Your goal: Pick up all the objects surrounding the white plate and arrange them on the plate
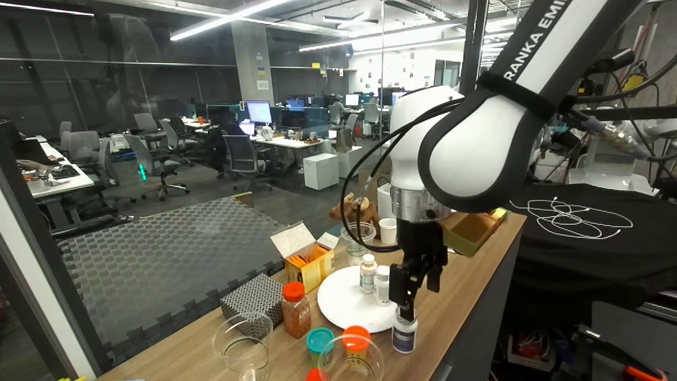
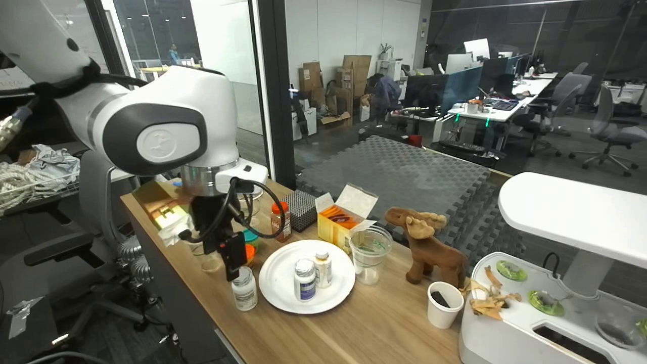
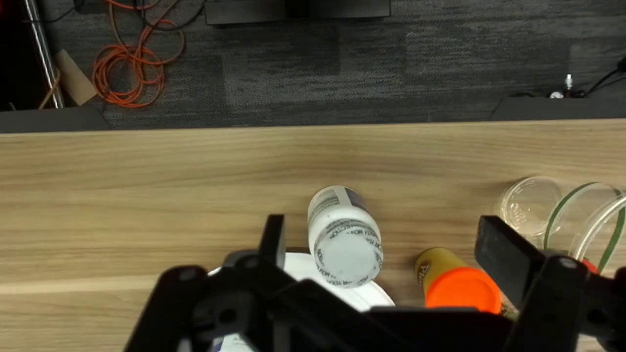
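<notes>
Two white-capped bottles [image 2: 305,283] are already on the white plate [image 2: 277,278], upright & close together, tho can't tell if they touch. Bottle #3 [image 3: 344,239] is the one off the plate: upright on the wood table [image 3: 146,195], just beside the rim. Gripper [image 3: 384,242] is right above it, pointing down, fingers [image 3: 274,239] spread wide. Wrist view has the bottle btwn the fingers w/ a gap each side, def. nearer to one of them. In both exterior views a fingertip overlaps the cap, so idk if the tips are level w/ it or a bit higher.

Other stuff around the plate, fwiw: orange-lidded tub [image 3: 457,281] (yellow, lettering on the side) near bottle #3, teal-lidded tub [image 1: 317,338] next to that, then the red-lidded jar [image 1: 296,317], upright. Yellow box [image 2: 331,232] is past the jar, flaps open, orange packets [image 2: 338,215] showing inside. Clear cup [image 2: 371,253] stands near the plate, by the box; 2 more clear cups [image 1: 243,341] are over by the tubs & jar. Gray patterned block [image 1: 254,300] sits just beside the jar, away from the plate. Farther down the table there's a brown moose plush [image 2: 434,255] & a white paper cup [image 2: 444,313] w/ something dark [image 2: 440,299] in it, too small to ID.
</notes>
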You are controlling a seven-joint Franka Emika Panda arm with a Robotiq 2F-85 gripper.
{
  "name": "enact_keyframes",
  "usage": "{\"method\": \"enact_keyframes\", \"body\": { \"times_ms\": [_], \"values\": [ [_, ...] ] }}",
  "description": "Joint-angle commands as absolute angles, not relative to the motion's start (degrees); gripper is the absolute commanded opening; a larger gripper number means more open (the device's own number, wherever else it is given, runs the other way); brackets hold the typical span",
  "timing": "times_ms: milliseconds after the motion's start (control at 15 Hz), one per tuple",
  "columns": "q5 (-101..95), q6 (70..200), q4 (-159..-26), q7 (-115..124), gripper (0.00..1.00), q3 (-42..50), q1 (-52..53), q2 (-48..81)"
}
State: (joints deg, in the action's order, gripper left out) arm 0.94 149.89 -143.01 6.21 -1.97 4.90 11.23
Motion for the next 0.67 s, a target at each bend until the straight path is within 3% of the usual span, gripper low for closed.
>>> {"method": "enact_keyframes", "body": {
  "times_ms": [0, 600],
  "values": [
    [1.5, 155.1, -145.8, 6.0, 1.0, -2.6, 4.6, 10.7],
    [3.2, 164.9, -145.7, 5.0, 1.0, -3.4, 4.2, 16.3]
  ]
}}
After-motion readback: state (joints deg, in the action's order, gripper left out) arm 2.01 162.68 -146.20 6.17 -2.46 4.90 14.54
